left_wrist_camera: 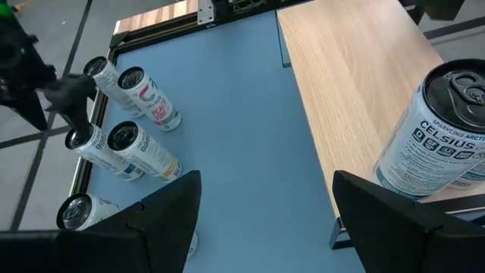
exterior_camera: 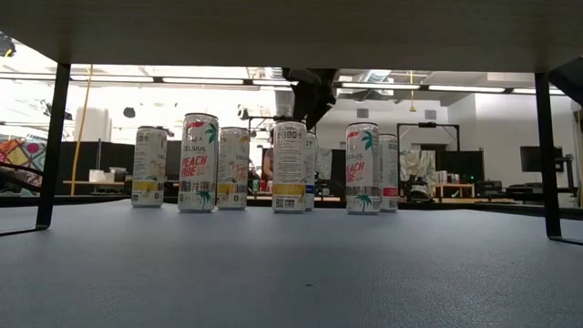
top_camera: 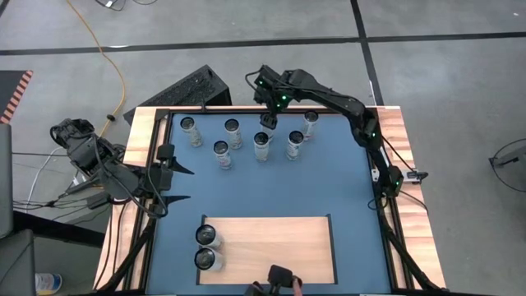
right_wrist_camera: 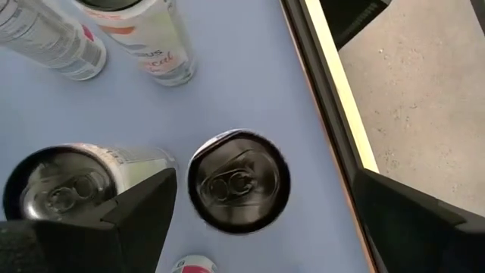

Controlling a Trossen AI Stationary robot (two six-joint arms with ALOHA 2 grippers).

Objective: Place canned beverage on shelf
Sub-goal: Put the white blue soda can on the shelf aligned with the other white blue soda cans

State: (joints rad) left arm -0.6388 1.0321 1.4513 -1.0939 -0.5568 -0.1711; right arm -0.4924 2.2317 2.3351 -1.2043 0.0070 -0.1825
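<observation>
Two cans shelved, seven left on the mat.

Left gripper point(top_camera: 173, 176) at nine o'clock, spread and empty; shelf point(top_camera: 271, 247) at six holds two cans point(top_camera: 206, 247). Right gripper point(top_camera: 268, 123) at twelve, spread above a can point(top_camera: 262, 145), not yet gripping.

Seven cans point(top_camera: 233, 131) on the blue surface point(top_camera: 329, 181), two cans point(top_camera: 206, 236) on the shelf point(top_camera: 271, 247)
</observation>
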